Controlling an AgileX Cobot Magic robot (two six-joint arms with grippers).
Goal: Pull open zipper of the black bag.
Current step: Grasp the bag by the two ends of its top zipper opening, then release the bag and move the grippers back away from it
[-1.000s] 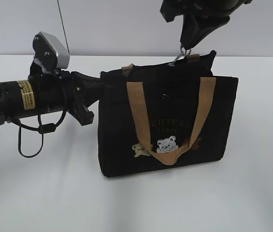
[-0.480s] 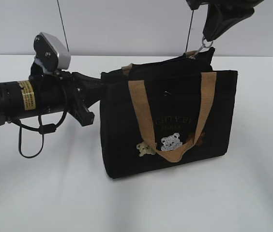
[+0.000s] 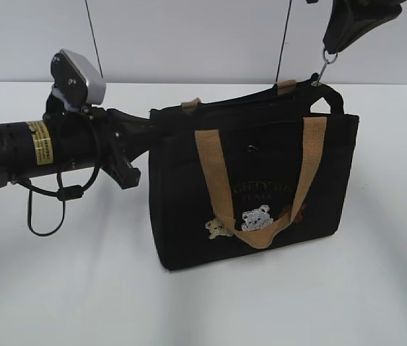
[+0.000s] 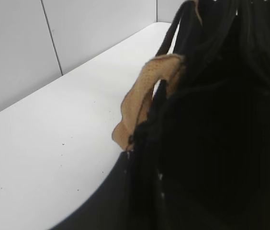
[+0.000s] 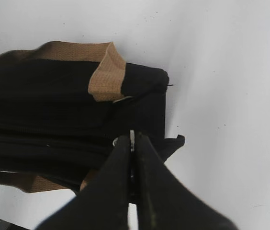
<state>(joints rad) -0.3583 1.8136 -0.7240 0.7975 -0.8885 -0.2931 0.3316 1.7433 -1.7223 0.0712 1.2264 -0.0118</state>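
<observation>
My right gripper (image 3: 331, 49) pinches the zipper (image 3: 322, 71) ring above the black bag (image 3: 254, 187)'s right top corner; my left gripper (image 3: 153, 124) clamps the left edge.

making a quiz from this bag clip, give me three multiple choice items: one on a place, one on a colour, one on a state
1. Where is the right pincer?
A. above the black bag's right top corner
B. on the table
C. inside the bag

2. What colour are the handles?
A. red
B. tan
C. white

3. What state is the right pincer in?
A. wide open
B. shut on the zipper pull
C. out of view

Answers: A, it hangs over that corner in the exterior view; B, both webbing straps are tan; B, the silver ring hangs from its closed tips.
</observation>
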